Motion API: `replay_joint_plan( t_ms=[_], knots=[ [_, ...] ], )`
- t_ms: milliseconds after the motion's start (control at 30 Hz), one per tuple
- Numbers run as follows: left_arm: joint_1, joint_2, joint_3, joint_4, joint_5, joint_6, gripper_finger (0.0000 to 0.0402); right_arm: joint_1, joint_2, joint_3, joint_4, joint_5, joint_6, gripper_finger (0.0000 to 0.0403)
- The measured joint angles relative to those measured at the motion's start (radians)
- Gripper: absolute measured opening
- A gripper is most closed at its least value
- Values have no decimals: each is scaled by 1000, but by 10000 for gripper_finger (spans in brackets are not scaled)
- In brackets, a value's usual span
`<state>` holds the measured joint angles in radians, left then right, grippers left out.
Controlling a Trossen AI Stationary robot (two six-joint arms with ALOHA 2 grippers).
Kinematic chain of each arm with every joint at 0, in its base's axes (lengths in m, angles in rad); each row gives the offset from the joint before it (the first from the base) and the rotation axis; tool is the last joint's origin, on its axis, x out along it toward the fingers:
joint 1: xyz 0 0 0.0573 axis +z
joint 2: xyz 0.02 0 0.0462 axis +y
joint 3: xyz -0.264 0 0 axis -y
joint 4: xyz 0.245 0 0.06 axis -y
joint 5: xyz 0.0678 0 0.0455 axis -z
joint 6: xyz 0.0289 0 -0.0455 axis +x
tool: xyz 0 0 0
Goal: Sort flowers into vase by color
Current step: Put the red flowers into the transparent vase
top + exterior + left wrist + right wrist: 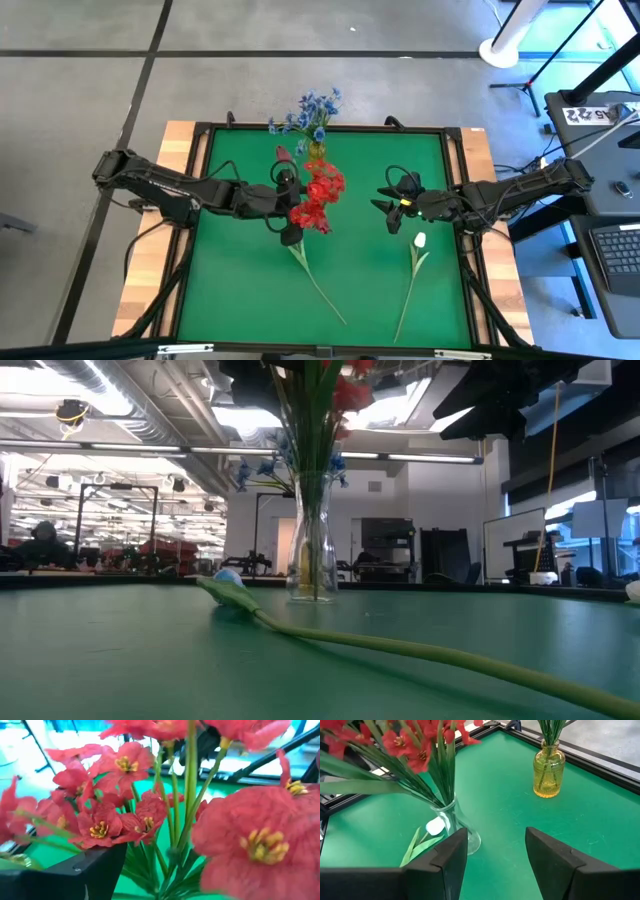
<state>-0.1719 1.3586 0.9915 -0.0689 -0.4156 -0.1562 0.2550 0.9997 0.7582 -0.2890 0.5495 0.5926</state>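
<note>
1. The table carries two vases: a clear vase near the middle and a yellow vase at the far edge.
2. The red flowers stand in the clear vase; the blue sprigs stand in the yellow vase.
3. The left gripper is just left of the red flowers.
4. The right gripper is right of the clear vase, apart from it.
5. One loose flower lies near of the clear vase.
6. A white bud flower lies near of the right gripper.
</note>
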Motion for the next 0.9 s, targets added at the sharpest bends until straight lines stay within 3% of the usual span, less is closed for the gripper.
replay_joint_plan(
  t_ms=[133, 500, 900],
  knots=[
    [-2, 0, 41, -97, -25, -28, 330, 0, 0, 0, 0, -2, 0, 197],
    [2, 0, 41, -119, -28, -73, 331, 0, 0, 0, 22, -9, -2, 197],
    [23, 0, 41, -132, -28, -101, 331, -2, 81, 0, 651, -142, -399, 197]
  ],
)
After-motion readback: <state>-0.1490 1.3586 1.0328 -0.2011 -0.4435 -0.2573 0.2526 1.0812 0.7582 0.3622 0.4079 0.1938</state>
